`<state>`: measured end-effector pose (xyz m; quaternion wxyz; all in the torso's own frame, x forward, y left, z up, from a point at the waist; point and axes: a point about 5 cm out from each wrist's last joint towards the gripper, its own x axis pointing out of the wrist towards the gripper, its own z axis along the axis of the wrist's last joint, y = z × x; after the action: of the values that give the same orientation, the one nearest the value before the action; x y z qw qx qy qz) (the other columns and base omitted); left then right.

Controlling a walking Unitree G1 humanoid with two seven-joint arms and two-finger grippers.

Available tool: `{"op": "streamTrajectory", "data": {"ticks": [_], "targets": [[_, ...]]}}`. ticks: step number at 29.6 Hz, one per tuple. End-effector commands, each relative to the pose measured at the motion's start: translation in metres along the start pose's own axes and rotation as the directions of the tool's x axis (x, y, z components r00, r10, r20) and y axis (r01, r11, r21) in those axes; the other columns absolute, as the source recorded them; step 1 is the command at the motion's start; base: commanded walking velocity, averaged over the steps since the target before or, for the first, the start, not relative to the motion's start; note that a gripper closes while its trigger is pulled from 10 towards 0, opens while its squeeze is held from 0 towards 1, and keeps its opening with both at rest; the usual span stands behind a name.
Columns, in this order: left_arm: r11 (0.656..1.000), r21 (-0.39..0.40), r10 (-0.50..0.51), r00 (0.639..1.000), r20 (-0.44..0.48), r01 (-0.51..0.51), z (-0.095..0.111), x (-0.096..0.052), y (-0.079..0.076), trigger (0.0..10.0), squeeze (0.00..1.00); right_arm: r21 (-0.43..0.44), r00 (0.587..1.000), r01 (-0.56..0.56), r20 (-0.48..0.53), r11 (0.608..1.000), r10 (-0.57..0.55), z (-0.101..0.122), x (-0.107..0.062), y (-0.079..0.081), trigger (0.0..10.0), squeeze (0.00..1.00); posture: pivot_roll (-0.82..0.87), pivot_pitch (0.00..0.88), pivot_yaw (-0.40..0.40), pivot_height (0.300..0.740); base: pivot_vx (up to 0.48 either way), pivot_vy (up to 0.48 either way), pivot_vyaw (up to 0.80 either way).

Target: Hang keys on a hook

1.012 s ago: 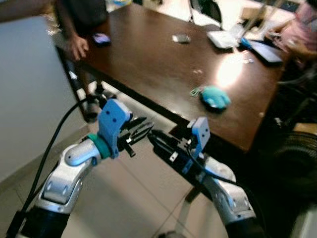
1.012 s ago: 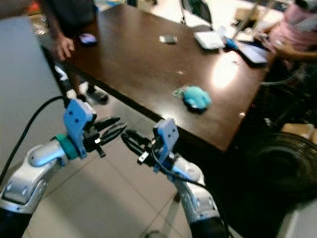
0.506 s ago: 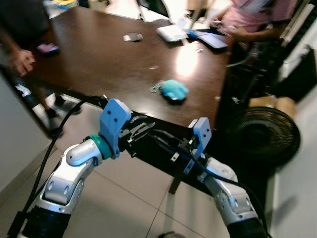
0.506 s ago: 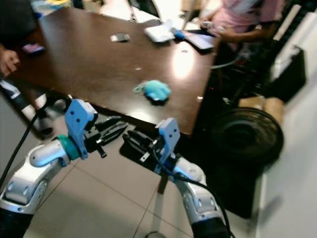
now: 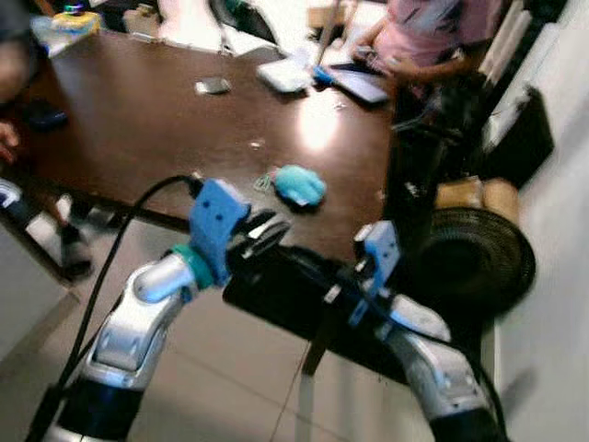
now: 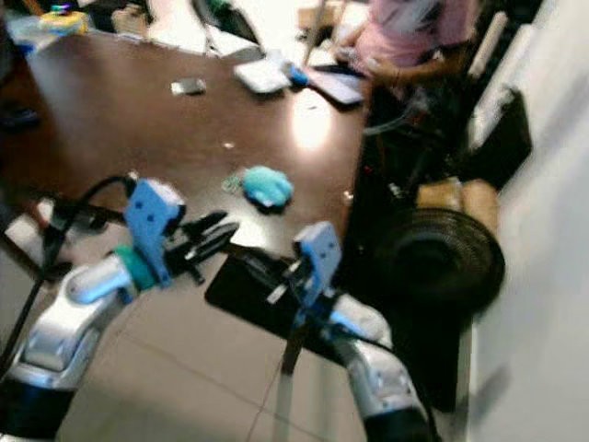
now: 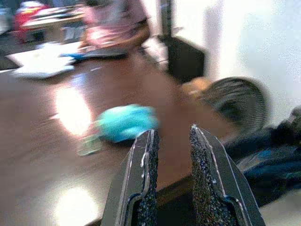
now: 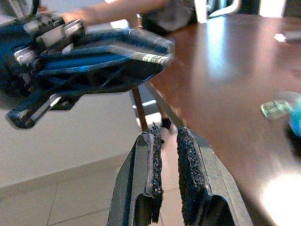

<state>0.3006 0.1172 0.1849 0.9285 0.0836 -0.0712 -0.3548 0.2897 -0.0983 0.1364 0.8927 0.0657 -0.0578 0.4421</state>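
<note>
The keys are a turquoise plush keychain with a green ring, lying on the dark brown table close to its near edge. My left gripper hovers in front of that edge, just short of the keys and higher than them, its fingers open with nothing between them. My right gripper is beside it, lower and in front of the table's edge. Its pads are nearly together and hold nothing. The keychain's ring lies off to one side of it.
A person in pink sits at the table's far side by a tablet and white papers. A phone lies mid-table. A black floor fan and boxes stand to the right. Another person's hand is at the left edge.
The whole view has swung to the right, bringing the fan and the person in pink further into sight. Both grippers keep the same pose before me, now nearer the keys.
</note>
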Motion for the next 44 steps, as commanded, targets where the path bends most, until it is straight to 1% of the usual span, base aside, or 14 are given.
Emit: {"op": "streamTrajectory", "data": {"ticks": [1, 19, 24, 26, 29, 33, 34, 35, 36, 40, 41, 42, 43, 44], "targets": [[1.000, 0.002, 0.009, 1.000, -0.022, -0.009, -0.005, -0.003, 0.001, 10.0, 0.00, 0.017, 1.000, -0.016, -0.007, 1.000, 0.016, -0.004, 0.002, 0.006, 10.0, 0.00, 0.04, 0.000, 0.060, 0.740, 0.450, 0.000, 0.00], [1.000, -0.005, 0.002, 1.000, -0.019, -0.002, -0.006, -0.002, -0.001, 10.0, 0.00, 0.020, 1.000, -0.015, -0.008, 1.000, 0.015, -0.004, 0.002, 0.005, 10.0, 0.00, 0.04, 0.000, 0.060, 0.740, 0.438, 0.000, 0.00], [0.998, 0.008, -0.066, 0.997, -0.026, 0.067, -0.005, -0.006, -0.007, 10.0, 0.00, 0.018, 1.000, -0.015, -0.008, 1.000, 0.016, -0.004, 0.002, 0.006, 10.0, 0.00, 0.04, 0.000, 0.057, 0.740, 0.000, 0.000, 0.00], [0.989, 0.035, -0.141, 0.987, -0.073, 0.144, -0.009, -0.013, -0.010, 10.0, 0.00, 0.017, 1.000, -0.015, -0.008, 1.000, 0.015, -0.004, 0.002, 0.006, 10.0, 0.00, 0.04, 0.000, 0.057, 0.740, 0.000, 0.000, 0.00], [0.984, 0.043, -0.171, 0.981, -0.095, 0.176, -0.011, -0.017, -0.011, 10.0, 0.00, 0.017, 1.000, -0.015, -0.008, 1.000, 0.015, -0.004, 0.002, 0.006, 10.0, 0.00, 0.04, 0.000, 0.057, 0.740, 0.000, 0.000, 0.00], [0.965, 0.041, -0.247, 0.953, -0.174, 0.258, -0.018, -0.029, -0.011, 10.0, 0.00, 0.018, 1.000, -0.015, -0.007, 1.000, 0.015, -0.004, 0.001, 0.006, 10.0, 0.00, 0.04, 0.000, 0.069, 0.740, 0.000, 0.000, 0.00], [0.951, 0.052, -0.290, 0.936, -0.201, 0.306, -0.018, -0.039, -0.012, 10.0, 0.00, 0.019, 1.000, -0.014, -0.006, 1.000, 0.014, -0.004, 0.001, 0.006, 10.0, 0.00, 0.04, 0.000, 0.076, 0.740, 0.000, 0.000, 0.00], [0.951, 0.052, -0.290, 0.936, -0.201, 0.306, -0.018, -0.039, -0.012, 10.0, 0.00, 0.019, 1.000, -0.014, -0.006, 1.000, 0.014, -0.004, 0.001, 0.006, 10.0, 0.00, 0.04, 0.000, 0.076, 0.740, 0.000, 0.000, 0.00], [0.929, 0.061, -0.345, 0.912, -0.224, 0.366, -0.016, -0.051, -0.015, 10.0, 0.00, 0.020, 1.000, -0.012, -0.003, 1.000, 0.012, -0.004, 0.002, 0.006, 10.0, 0.00, 0.04, 0.000, 0.076, 0.740, 0.000, 0.000, 0.00], [0.921, 0.055, -0.365, 0.902, -0.233, 0.387, -0.016, -0.055, -0.017, 10.0, 0.00, 0.020, 1.000, -0.012, -0.002, 1.000, 0.012, -0.004, 0.002, 0.007, 10.0, 0.00, 0.05, 0.000, 0.083, 0.740, 0.000, 0.000, 0.00], [0.909, 0.036, -0.393, 0.884, -0.253, 0.415, -0.018, -0.061, -0.020, 10.0, 0.12, 0.021, 1.000, -0.012, -0.001, 1.000, 0.012, -0.004, 0.002, 0.007, 10.0, 0.00, 0.04, 0.000, 0.089, 0.740, 0.000, 0.000, 0.00], [0.909, 0.036, -0.393, 0.884, -0.253, 0.415, -0.018, -0.061, -0.020, 10.0, 0.12, 0.021, 1.000, -0.012, -0.001, 1.000, 0.012, -0.004, 0.002, 0.007, 10.0, 0.00, 0.04, 0.000, 0.089, 0.740, 0.000, 0.000, 0.00], [0.900, 0.013, -0.417, 0.871, -0.260, 0.435, -0.018, -0.067, -0.022, 10.0, 0.46, 0.021, 1.000, -0.011, 0.001, 1.000, 0.011, -0.003, 0.002, 0.008, 10.0, 0.00, 0.04, 0.000, 0.095, 0.740, 0.000, 0.000, 0.00], [0.893, -0.026, -0.439, 0.858, -0.267, 0.449, -0.016, -0.075, -0.023, 10.0, 1.00, 0.024, 1.000, -0.005, 0.007, 1.000, 0.005, -0.003, 0.002, 0.008, 10.0, 0.00, 0.05, 0.000, 0.103, 0.740, 0.000, 0.000, 0.00]]}}
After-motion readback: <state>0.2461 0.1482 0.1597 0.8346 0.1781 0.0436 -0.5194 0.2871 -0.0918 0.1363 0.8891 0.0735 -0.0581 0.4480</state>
